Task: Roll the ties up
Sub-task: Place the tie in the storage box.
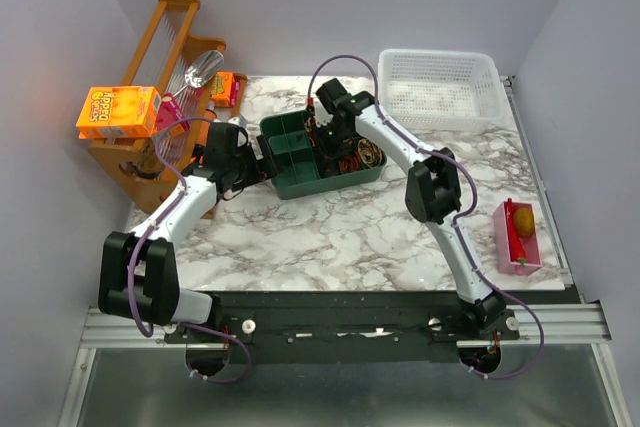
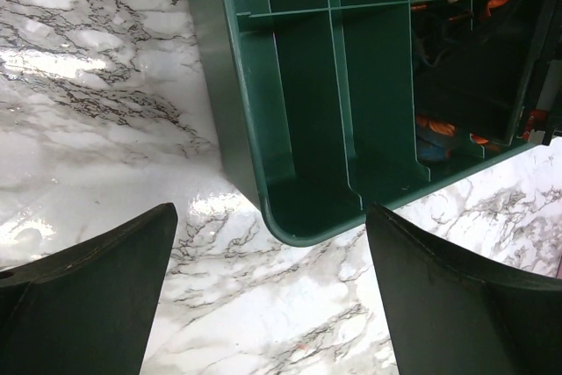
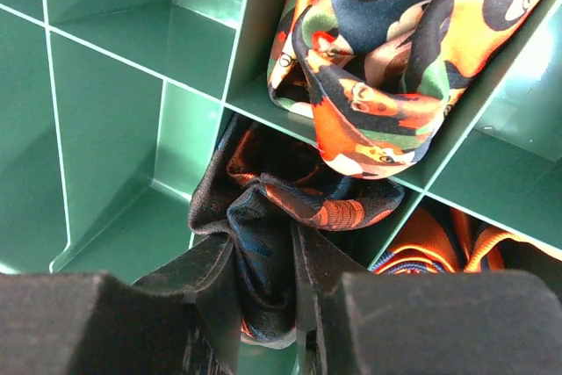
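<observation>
A green divided tray sits at the middle back of the marble table. Several ties lie bunched in its right-hand compartments. In the right wrist view, my right gripper is down in one compartment, shut on a crumpled dark navy tie with orange marks. A bright orange patterned tie fills the compartment beyond, and another orange tie lies to the right. My left gripper hangs open just off the tray's near left corner, holding nothing. The tray's left compartments are bare.
A white mesh basket stands at the back right. A wooden rack with an orange box and a metal scoop stands at the back left. A pink tray lies at the right edge.
</observation>
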You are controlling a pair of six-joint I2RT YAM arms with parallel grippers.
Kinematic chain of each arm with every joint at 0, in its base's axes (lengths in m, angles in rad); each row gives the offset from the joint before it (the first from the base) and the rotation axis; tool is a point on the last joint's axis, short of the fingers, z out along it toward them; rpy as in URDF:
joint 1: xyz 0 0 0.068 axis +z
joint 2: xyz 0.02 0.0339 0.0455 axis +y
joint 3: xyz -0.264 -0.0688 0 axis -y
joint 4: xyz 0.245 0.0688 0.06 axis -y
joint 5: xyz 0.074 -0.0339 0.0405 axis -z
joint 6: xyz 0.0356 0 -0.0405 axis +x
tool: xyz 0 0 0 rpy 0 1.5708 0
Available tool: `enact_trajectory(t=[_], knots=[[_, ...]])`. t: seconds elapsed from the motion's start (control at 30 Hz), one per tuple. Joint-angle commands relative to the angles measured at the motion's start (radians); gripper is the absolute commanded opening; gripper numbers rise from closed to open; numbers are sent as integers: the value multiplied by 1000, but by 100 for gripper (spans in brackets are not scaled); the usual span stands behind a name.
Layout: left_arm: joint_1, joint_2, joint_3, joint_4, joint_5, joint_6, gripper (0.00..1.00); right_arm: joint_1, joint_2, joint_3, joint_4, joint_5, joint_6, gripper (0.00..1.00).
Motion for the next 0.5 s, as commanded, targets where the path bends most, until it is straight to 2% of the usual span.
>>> enact_trajectory(t=[0.0, 0.17, 0.27, 0.37, 0.47], knots=[[0, 7, 16, 12, 12, 1, 99, 23, 23, -24, -97, 67, -21, 39], [0, 10, 9, 18, 13, 1, 99, 25, -70, -38, -97, 100, -26, 65], [0, 12, 7, 18, 13, 1, 99, 25, -110, -16, -105, 113, -24, 75], [0, 12, 6, 20, 16, 1, 99, 25, -135, -7, -113, 111, -20, 80], [0, 9, 1, 26, 19, 0, 99, 25, -151, -10, -110, 116, -16, 80]])
